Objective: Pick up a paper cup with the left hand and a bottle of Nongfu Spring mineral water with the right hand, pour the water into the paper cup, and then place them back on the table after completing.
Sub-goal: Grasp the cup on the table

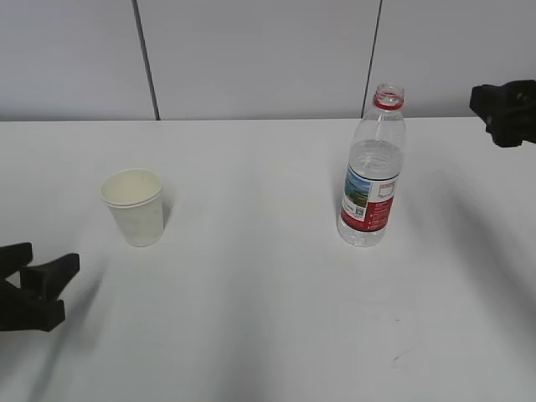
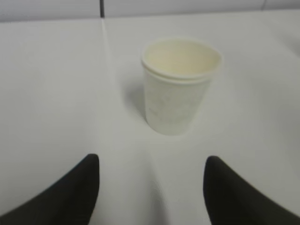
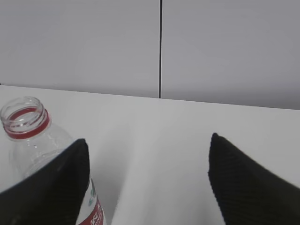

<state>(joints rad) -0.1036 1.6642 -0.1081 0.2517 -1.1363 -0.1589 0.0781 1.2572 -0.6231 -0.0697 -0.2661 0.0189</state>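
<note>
Paper cup upright on white surface, ahead of spread, empty left claw, uncapped water bottle upright, well apart, left of spread right claw.

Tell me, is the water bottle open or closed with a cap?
Open. The water bottle stands upright on the table with no cap: its bare mouth above the red ring shows in the exterior and right wrist views.
</note>
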